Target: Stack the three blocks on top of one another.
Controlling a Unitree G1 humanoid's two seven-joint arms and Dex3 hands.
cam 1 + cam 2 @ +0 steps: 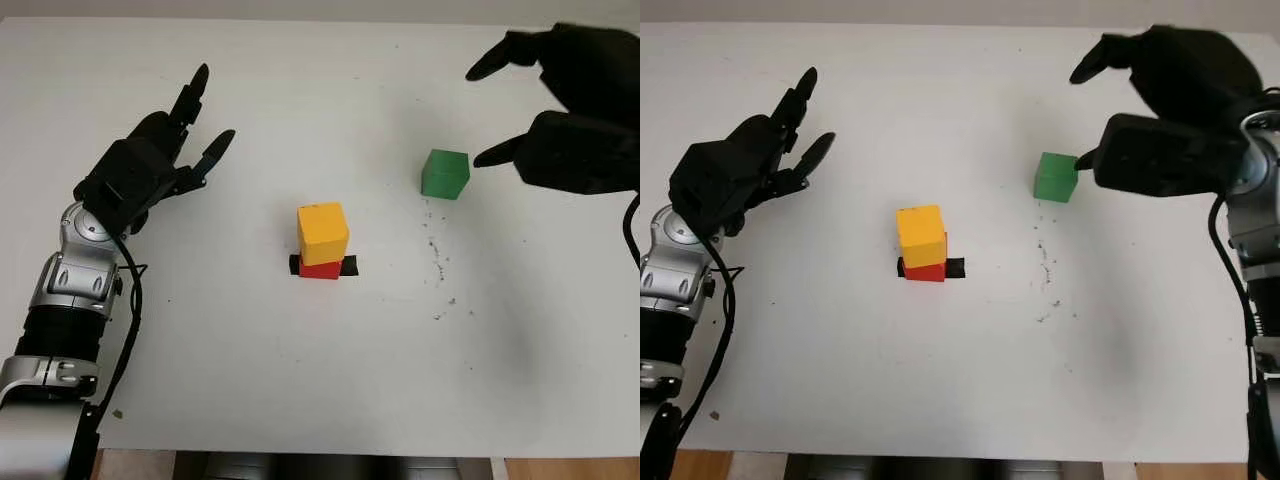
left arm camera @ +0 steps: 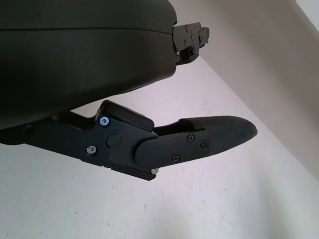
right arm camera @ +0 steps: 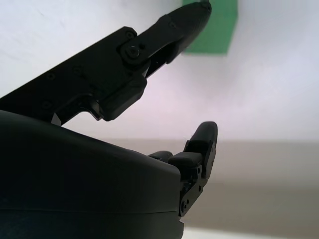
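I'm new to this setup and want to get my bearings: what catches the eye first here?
The yellow block sitting on the red block at the middle of the white table. Next, the green block alone on the right, with the open right hand beside it, not gripping it. The open left hand hangs at the left.

One block (image 1: 323, 232) atop another (image 1: 319, 269)
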